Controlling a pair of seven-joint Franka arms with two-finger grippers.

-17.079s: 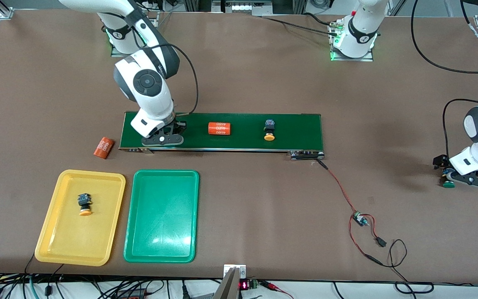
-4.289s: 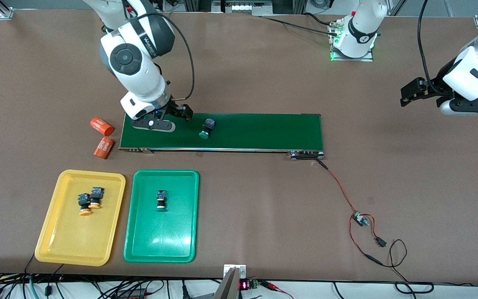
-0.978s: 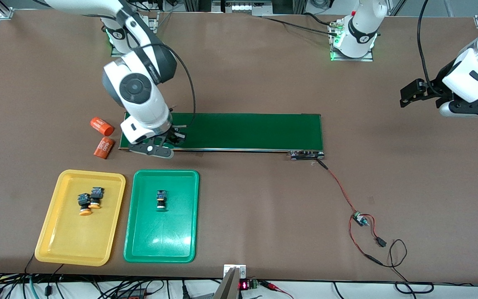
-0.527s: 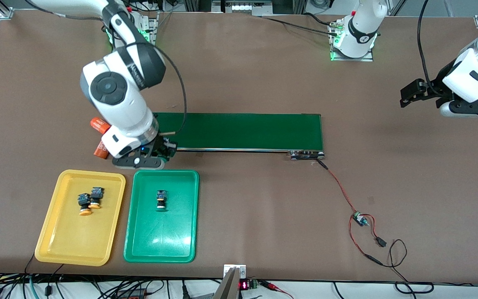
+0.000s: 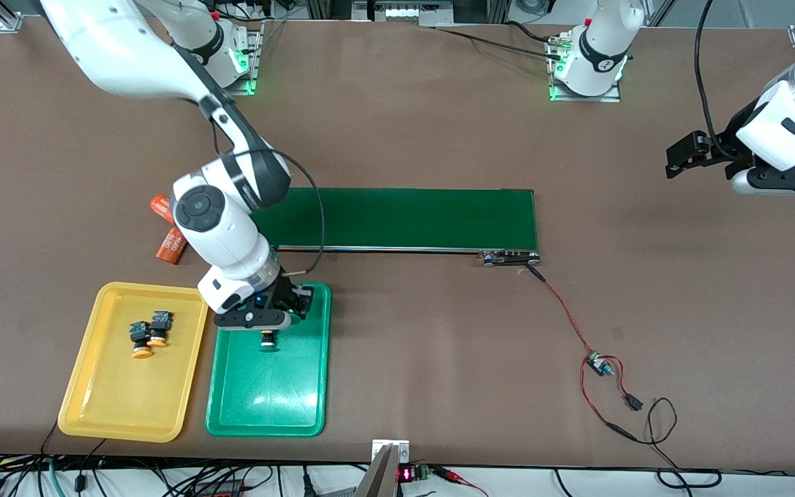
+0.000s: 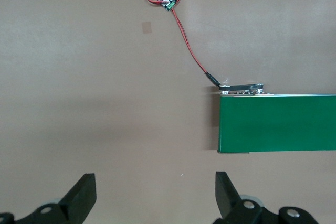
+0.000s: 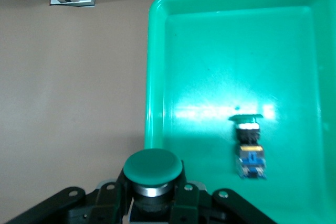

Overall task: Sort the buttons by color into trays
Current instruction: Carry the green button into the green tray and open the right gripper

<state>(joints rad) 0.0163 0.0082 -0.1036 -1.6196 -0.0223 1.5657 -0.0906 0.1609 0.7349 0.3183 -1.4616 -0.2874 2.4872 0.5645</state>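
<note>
Right hand [image 5: 275,319] grips a green button [image 7: 153,169] over the green tray [image 5: 270,407], twelve o'clock of another button [image 7: 250,142]. Left hand [image 6: 155,195] waits, fingers apart, over the counter [image 5: 439,345].

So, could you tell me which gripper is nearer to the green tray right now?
The right. The right gripper hangs over the green tray, shut on a green-capped button. The left gripper waits open above the table's left-arm end.

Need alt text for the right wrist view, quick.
The right claw is shut on a green-capped button, held beside the rim of a green tray on the brown table. A second green-capped button lies on its side inside the tray.
</note>
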